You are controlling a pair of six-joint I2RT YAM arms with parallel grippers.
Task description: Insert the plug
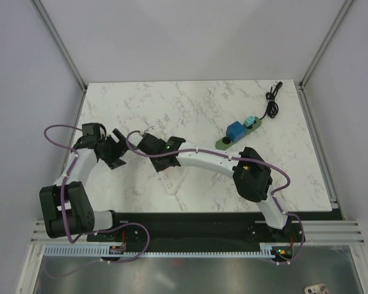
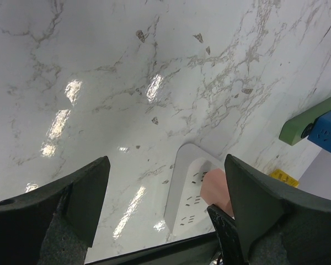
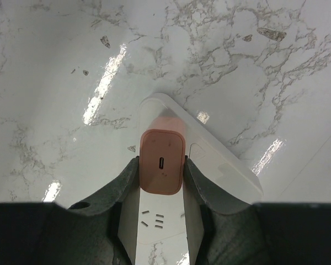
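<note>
Your pink plug (image 3: 163,161) stands on the white power strip (image 3: 160,226), close to one end of it. Your right jaws are clamped on its two flanks, narrowed to its width. You cannot tell whether its pins are seated. The strip lies flat on the marble tabletop (image 1: 172,104). Your left jaws hang spread wide just beside it, gripping nothing.

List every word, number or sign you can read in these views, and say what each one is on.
No text can be read in any view.
Pink charger: no lettering, only a port slot on its face.
Power strip: no print visible.
Yellow sticker on the right arm: too small to read.
</note>
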